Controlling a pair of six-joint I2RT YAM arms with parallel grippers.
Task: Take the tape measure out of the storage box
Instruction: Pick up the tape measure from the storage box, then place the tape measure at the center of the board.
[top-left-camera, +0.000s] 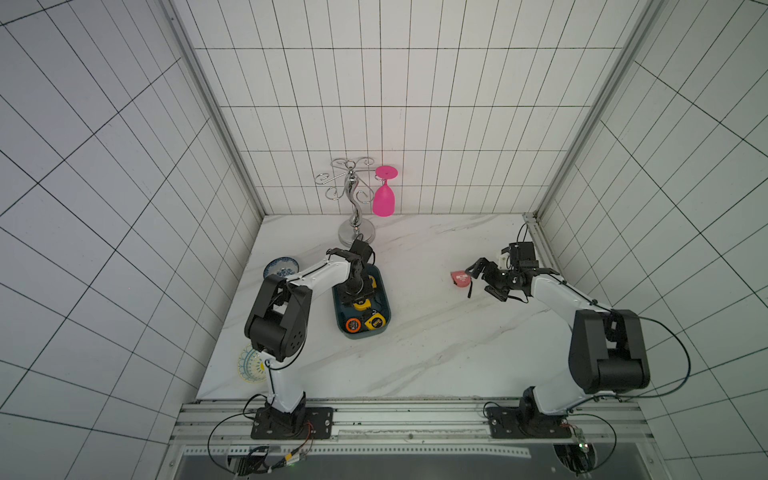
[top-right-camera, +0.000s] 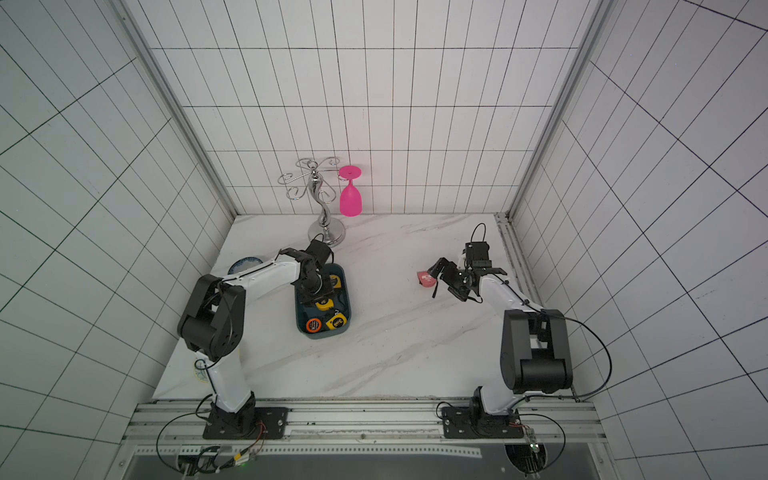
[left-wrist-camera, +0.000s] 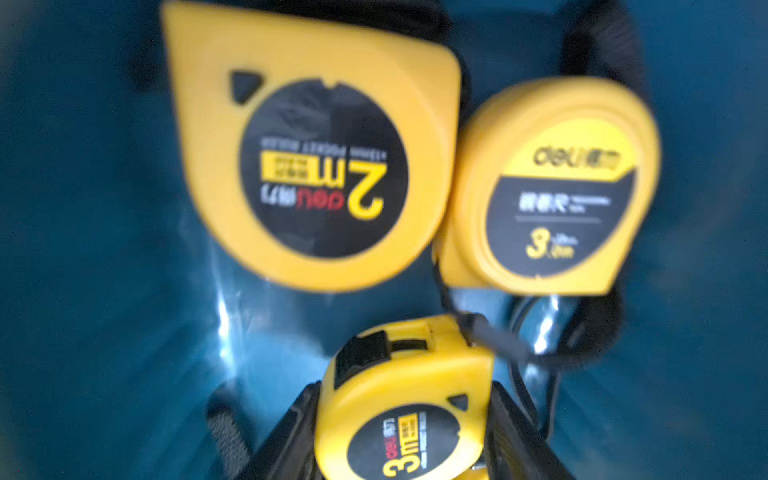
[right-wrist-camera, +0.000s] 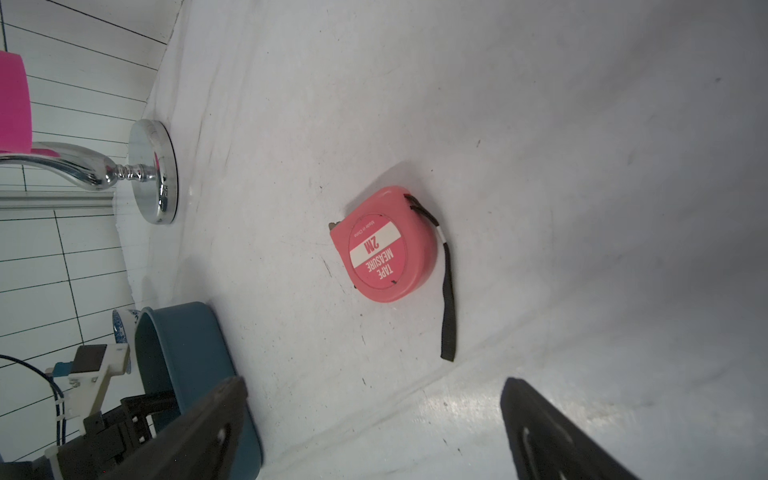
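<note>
Black fingers (left-wrist-camera: 291, 436) of the left gripper (left-wrist-camera: 405, 390) clamp a small yellow plastic tape measure (left-wrist-camera: 409, 444) inside the dark teal plastic storage box (left-wrist-camera: 104, 249); the right gripper (right-wrist-camera: 374, 382) hangs, fingers (right-wrist-camera: 199, 424) spread wide, near a round red tape measure (right-wrist-camera: 386, 245) on the white marble table (right-wrist-camera: 561, 166).

White tiled walls (top-left-camera: 374, 104) with dark grout on three sides of a grey-veined marble tabletop (top-left-camera: 415, 353)

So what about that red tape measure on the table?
The red tape measure is a rounded coral plastic case lying flat on the white marble table, label up: a white band reading 2M beside TAPE MEASURE. A black strap trails from it along the table. The open right fingers are near, not touching.
</note>
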